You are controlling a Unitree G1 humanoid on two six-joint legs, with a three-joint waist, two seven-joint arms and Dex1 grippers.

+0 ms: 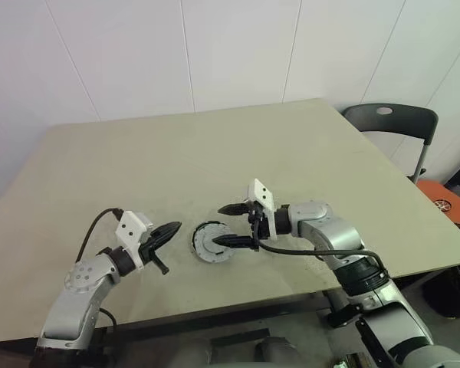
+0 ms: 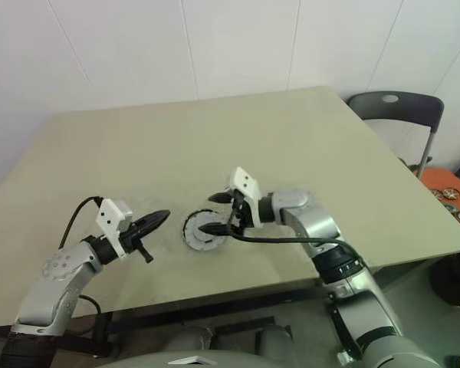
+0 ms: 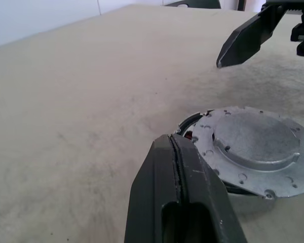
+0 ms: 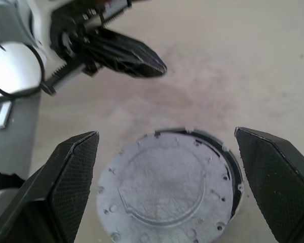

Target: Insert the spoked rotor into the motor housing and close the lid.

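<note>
On the table, the motor housing [image 1: 209, 243] is a round puck with a dark rim. A grey metal lid [image 4: 167, 187] with small holes covers its top, slightly off-centre. A sliver of copper-red [image 3: 188, 135] shows through a gap at the edge. The spoked rotor is hidden. My right gripper [image 1: 219, 225] hangs open just over the puck, one finger on each side, not touching it. My left gripper [image 1: 175, 228] is shut and empty, pointing at the puck from a short way to its left; its tip [image 3: 169, 139] is close to the rim.
The tan table [image 1: 215, 146] is bare beyond the puck. A black chair [image 1: 391, 119] stands past the far right corner, and an orange box [image 1: 445, 195] with round parts sits beyond the table's right edge. The table's front edge runs just below both arms.
</note>
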